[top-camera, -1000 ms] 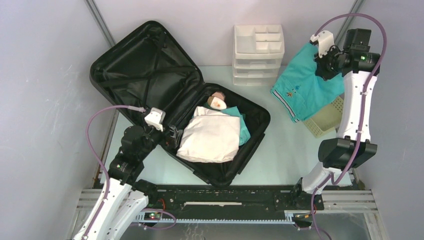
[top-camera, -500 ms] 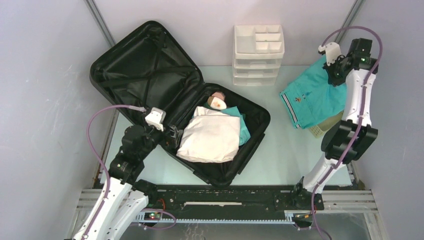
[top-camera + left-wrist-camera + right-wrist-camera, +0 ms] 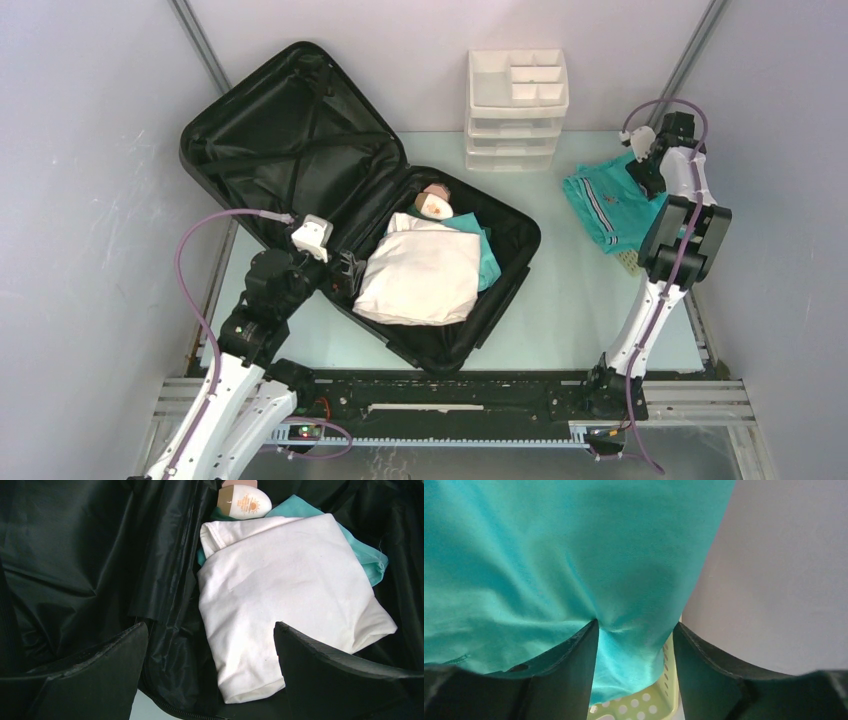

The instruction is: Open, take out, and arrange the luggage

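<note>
The black luggage (image 3: 290,130) lies open, its lid leaning to the back left. In its base lie a folded white cloth (image 3: 420,275) (image 3: 290,590), a teal cloth (image 3: 487,255) under it and a small sunscreen bottle (image 3: 436,203) (image 3: 245,502). My left gripper (image 3: 345,272) (image 3: 210,645) hangs open over the near left edge of the base, holding nothing. A teal garment (image 3: 610,205) (image 3: 549,555) lies draped over the pale yellow basket (image 3: 630,263) (image 3: 649,700). My right gripper (image 3: 640,165) (image 3: 636,630) stands low over it, jaws apart, with a fold of teal fabric loose between them.
A white three-tier drawer organizer (image 3: 517,100) stands at the back of the table. The grey wall (image 3: 784,570) is close on the right of the right gripper. The basket sits at the table's right edge.
My right arm has swung right and down, lowering the teal garment onto the basket. Its jaws have parted from shut. The left arm and the luggage have not moved.
</note>
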You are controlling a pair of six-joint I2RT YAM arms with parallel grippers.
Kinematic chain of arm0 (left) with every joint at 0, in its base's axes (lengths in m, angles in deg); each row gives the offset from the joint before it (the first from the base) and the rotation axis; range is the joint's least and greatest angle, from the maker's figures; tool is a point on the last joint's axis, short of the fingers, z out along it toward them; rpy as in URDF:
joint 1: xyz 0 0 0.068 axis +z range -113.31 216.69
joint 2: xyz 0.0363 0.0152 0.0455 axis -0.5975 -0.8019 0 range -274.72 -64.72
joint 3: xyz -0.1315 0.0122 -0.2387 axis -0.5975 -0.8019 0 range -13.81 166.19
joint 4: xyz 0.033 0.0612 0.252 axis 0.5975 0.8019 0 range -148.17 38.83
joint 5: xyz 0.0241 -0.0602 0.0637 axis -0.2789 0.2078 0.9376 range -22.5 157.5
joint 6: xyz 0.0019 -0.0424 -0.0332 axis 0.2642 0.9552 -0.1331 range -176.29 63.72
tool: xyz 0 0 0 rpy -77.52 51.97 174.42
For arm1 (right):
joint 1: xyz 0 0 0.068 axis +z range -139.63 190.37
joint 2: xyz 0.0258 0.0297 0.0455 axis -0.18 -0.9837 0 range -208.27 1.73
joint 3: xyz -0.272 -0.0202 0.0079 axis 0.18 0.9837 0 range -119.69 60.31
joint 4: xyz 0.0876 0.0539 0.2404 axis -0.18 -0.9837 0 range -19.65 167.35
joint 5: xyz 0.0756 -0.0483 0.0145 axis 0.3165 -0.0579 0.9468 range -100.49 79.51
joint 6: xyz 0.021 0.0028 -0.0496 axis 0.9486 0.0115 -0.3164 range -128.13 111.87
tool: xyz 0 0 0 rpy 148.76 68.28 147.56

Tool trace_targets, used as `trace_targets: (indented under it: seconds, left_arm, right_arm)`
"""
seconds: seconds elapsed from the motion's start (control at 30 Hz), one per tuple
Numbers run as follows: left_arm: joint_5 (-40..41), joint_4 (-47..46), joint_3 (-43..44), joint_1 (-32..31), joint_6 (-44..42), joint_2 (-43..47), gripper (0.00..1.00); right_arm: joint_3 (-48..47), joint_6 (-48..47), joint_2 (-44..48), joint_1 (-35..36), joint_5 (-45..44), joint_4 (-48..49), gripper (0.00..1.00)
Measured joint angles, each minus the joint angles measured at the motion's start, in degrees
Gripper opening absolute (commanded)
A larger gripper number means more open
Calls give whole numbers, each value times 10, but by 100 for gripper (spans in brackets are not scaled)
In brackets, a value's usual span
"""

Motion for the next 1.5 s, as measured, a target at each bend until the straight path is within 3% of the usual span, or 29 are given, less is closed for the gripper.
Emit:
trace_targets:
  seconds: [0.2, 0.37, 0.4, 0.47, 0.53, 0.73, 0.87, 1.1, 1.27, 1.5]
  left_arm:
    - [0, 1, 0, 0, 0, -1, 100]
    - [0, 2, 0, 0, 0, -1, 100]
    - [0, 2, 0, 0, 0, -1, 100]
    - [0, 2, 0, 0, 0, -1, 100]
    - [0, 2, 0, 0, 0, -1, 100]
    - [0, 2, 0, 0, 0, -1, 100]
    - [0, 4, 0, 0, 0, 0, 100]
    - [-18, 2, 0, 0, 30, 4, 100]
    - [-82, -28, 28, 0, 167, -3, 100]
    - [-112, -113, 240, -32, 401, -85, 100]
  right_arm:
    - [38, 12, 43, 9, 11, 24, 70]
    - [45, 30, 135, 10, 109, -9, 67]
    - [45, 34, 160, 7, 143, -19, 63]
    - [45, 47, 198, 0, 222, -42, 45]
    - [44, 57, 211, -6, 294, -65, 34]
    - [62, 83, 127, -15, 405, -120, 29]
    - [87, 114, 46, -12, 390, -114, 29]
    - [86, 131, 20, -10, 351, -105, 36]
    - [86, 121, 50, -15, 350, -115, 58]
    - [113, 117, 250, -34, 413, -126, 63]
